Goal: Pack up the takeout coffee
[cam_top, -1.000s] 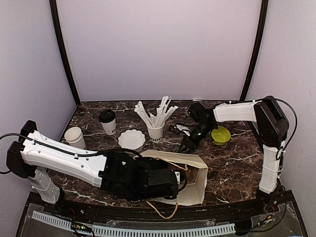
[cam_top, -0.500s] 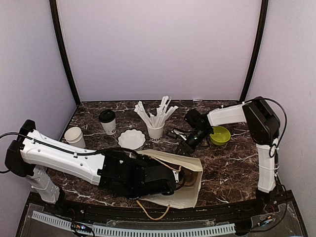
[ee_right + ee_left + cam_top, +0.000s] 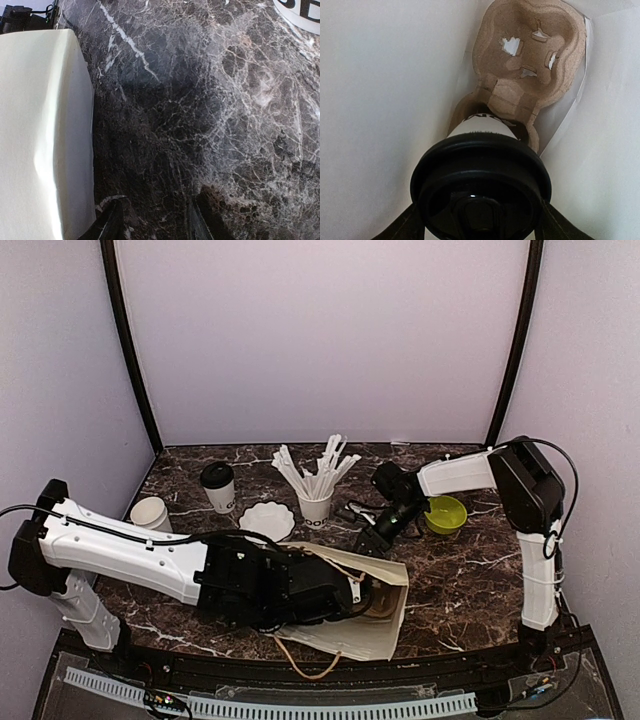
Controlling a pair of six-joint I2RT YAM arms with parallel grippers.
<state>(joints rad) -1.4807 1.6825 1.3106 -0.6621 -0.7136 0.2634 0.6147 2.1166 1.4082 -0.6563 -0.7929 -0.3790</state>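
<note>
1. Here, inside the paper bag [image 3: 370, 100], the left gripper [image 3: 479, 227] clasps a lidded coffee cup [image 3: 480, 131] at a pulp carrier [image 3: 530, 60] well, probably to seat it.
2. The right gripper [image 3: 157, 222], parted and empty, hovers beside the bag.
3. The second coffee cup [image 3: 218, 488] stands back left.

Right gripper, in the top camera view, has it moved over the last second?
Yes. The right gripper has shifted slightly left, away from the lime green plastic bowl and nearer the cream paper bag.

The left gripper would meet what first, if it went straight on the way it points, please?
Probably the carrier inside the bag; the cup it holds seems to touch it.
</note>
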